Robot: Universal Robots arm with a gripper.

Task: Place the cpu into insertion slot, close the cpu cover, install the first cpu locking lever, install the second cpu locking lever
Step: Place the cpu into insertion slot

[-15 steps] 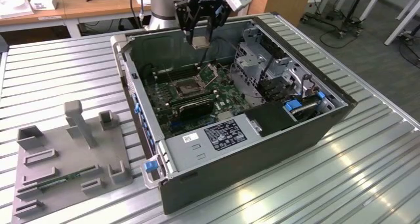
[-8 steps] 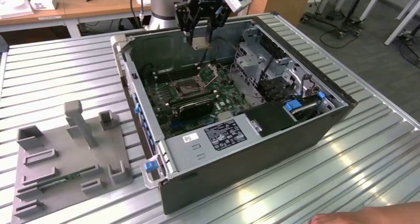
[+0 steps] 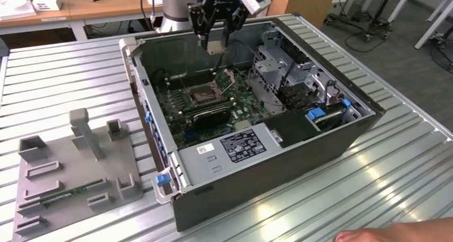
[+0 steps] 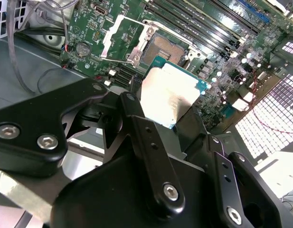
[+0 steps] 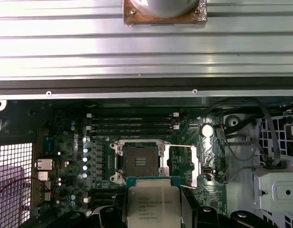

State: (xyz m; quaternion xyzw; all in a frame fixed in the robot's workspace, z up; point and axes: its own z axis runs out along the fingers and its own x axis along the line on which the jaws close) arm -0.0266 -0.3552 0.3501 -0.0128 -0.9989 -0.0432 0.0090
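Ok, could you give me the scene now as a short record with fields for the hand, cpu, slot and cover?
hand: shut on the cpu, above the open case
cpu: held in the hand, metal top showing, above the board, not yet in the slot
slot: empty and uncovered
cover: swung open, lying beside the slot
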